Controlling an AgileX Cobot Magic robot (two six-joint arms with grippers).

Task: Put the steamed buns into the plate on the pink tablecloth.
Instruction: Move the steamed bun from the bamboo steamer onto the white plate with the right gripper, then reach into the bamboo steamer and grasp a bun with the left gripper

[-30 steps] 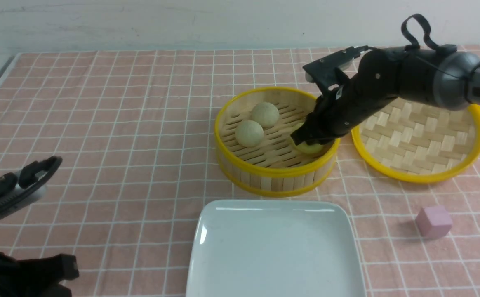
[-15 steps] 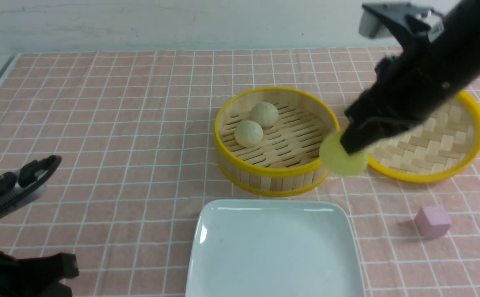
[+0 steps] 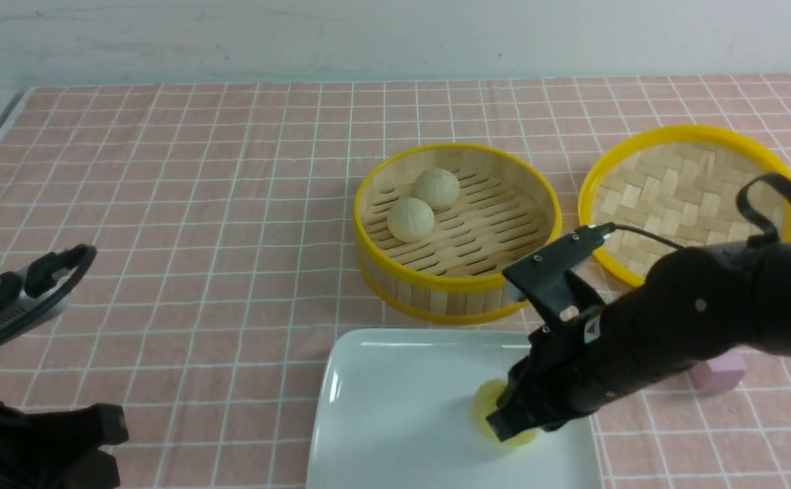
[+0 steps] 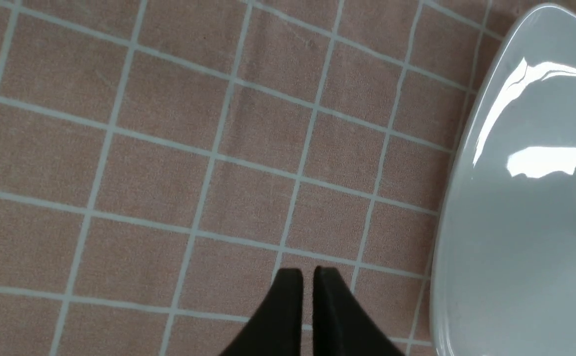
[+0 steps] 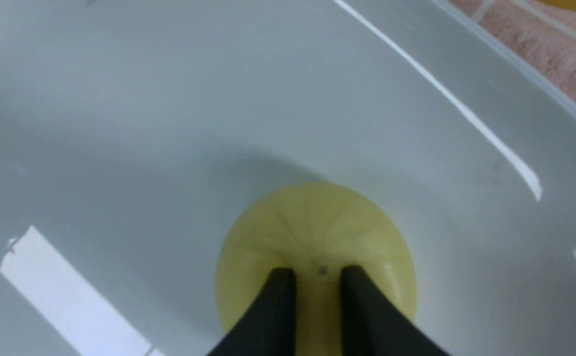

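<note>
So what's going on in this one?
The right end effector is down in the white plate with its fingertips on the yellow bun, which appears to rest on the plate's surface. Whether it is gripping or letting go is unclear. The nearer beige bun and the farther beige bun sit in the bamboo steamer basket, not yet moved. The left end effector hovers nearly closed and empty over the pink tablecloth beside the plate.

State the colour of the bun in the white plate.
A pale yellow round steamed bun, clearest in the right wrist view.
</note>
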